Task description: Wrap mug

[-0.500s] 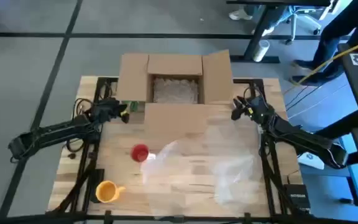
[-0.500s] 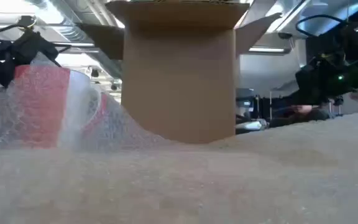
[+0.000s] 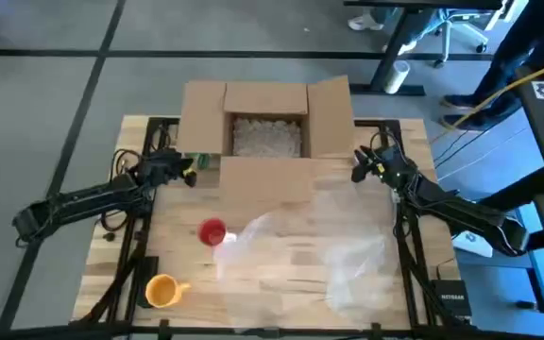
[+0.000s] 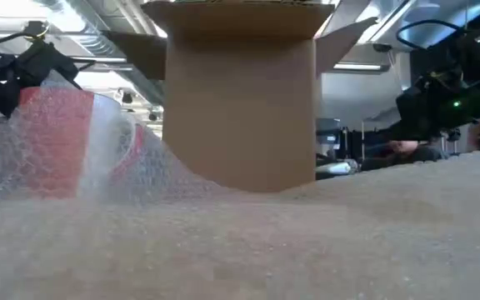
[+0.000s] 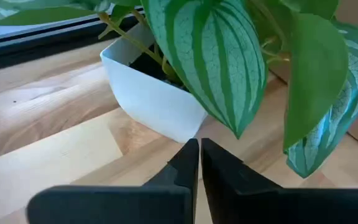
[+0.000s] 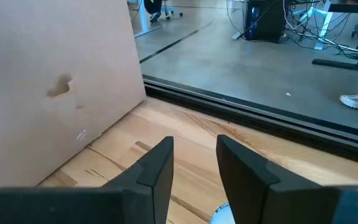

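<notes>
Left claw (image 5: pixel 199 163) stands beside the cardboard box's (image 3: pixel 267 118) left flap, fingers pressed together on nothing, facing a white-potted plant (image 5: pixel 160 93). Right claw (image 6: pixel 193 163) waits beside the box's right flap, slightly parted and empty; both appear parked, wrapping not begun. The box lies open, holding pale packing fill. In front of it the red mug (image 3: pixel 212 231) rests at the bubble wrap's (image 3: pixel 319 250) edge, presumably staged for rolling. An orange mug (image 3: pixel 163 290) sits farther forward on the surface (image 3: pixel 187 208).

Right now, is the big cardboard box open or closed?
Open. In the high view the cardboard box has its flaps folded outward, and pale packing filler shows inside it.
</notes>
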